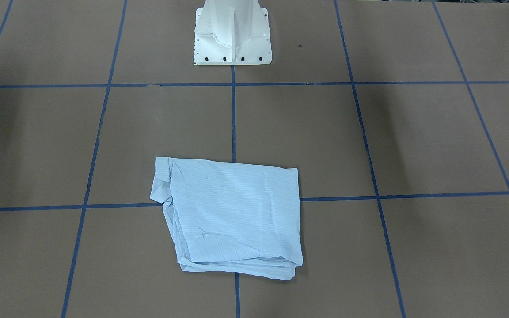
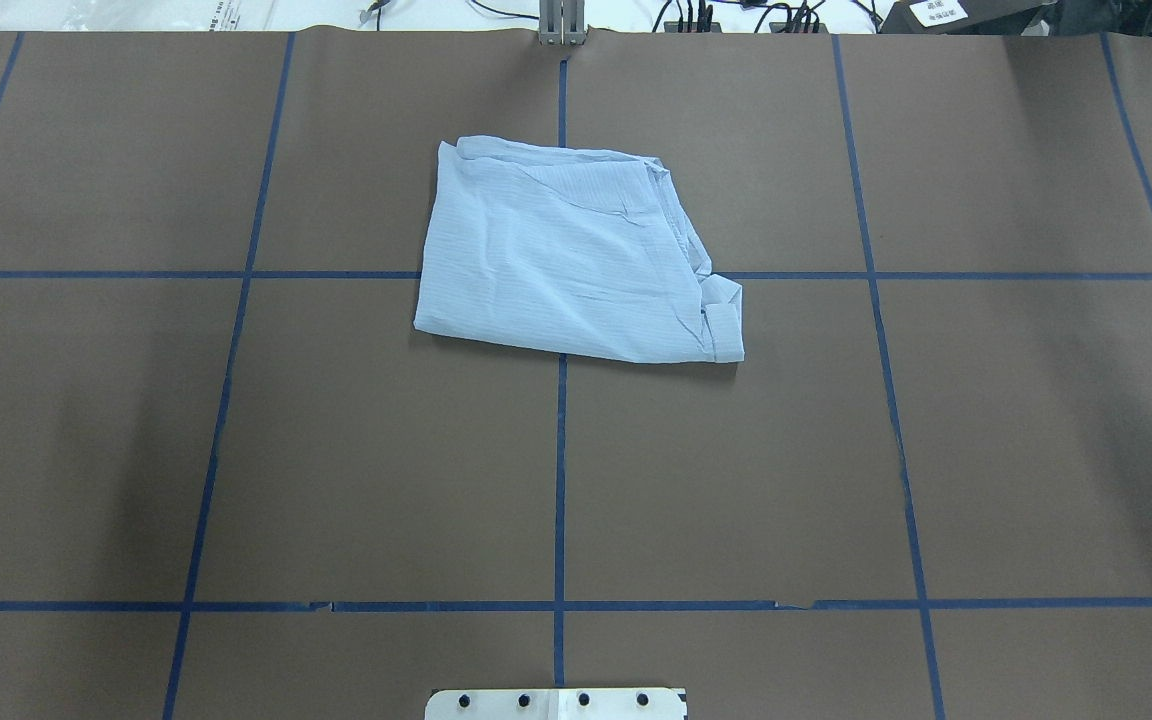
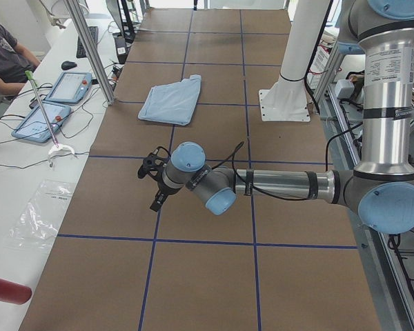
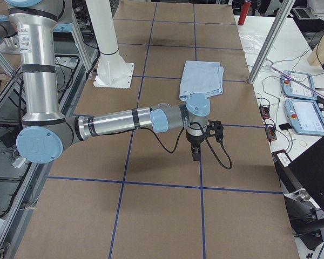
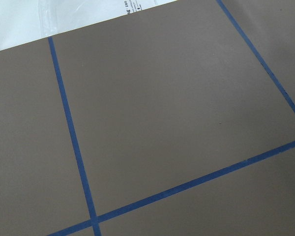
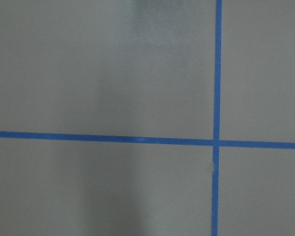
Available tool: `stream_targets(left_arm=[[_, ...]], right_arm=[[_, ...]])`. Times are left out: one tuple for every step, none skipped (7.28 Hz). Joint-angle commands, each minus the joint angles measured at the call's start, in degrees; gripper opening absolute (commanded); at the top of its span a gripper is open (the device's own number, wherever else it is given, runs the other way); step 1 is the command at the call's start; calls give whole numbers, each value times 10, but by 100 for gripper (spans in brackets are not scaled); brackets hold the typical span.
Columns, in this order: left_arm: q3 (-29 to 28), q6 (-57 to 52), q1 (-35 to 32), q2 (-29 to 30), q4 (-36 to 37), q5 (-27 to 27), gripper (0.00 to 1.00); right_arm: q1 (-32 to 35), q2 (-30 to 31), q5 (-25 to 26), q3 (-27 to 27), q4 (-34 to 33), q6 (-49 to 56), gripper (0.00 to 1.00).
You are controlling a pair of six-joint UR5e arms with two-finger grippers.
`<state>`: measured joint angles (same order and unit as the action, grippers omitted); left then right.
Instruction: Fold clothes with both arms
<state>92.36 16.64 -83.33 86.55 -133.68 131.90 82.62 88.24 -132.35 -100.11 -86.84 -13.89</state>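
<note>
Left gripper (image 3: pixel 156 201) hanging well above the bare table (image 3: pixel 193 276), well off to the left of the white pedestal (image 3: pixel 284 103); right gripper (image 4: pixel 196 155) likewise, off to the pedestal's right. Both spread open.

Looks like the closing step. Shirt (image 2: pixel 566 260) lying straight out in front of the pedestal, well apart from both arms, folded into a rough layered rectangle: pale blue, finely striped, one corner skewed, edges uneven. Next, if anything, a reach back in to square that ragged side.
</note>
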Motion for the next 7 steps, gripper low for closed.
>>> stream_targets(left_arm=[[-7, 8, -28, 4, 53, 1, 100], [-4, 7, -45, 13, 136, 4, 100], [2, 7, -53, 14, 161, 8, 100], [2, 7, -53, 12, 166, 11, 100], [3, 7, -54, 11, 181, 11, 100], [0, 7, -54, 8, 184, 12, 100], [-2, 7, -54, 5, 184, 13, 100]], right_arm=[[0, 0, 0, 0, 0, -1, 100], [0, 1, -1, 0, 0, -3, 100], [0, 4, -1, 1, -1, -4, 100], [0, 11, -1, 1, -3, -5, 100], [0, 24, -2, 2, -3, -5, 100], [0, 26, -1, 12, -3, -4, 100], [0, 26, -7, 32, -1, -4, 100]])
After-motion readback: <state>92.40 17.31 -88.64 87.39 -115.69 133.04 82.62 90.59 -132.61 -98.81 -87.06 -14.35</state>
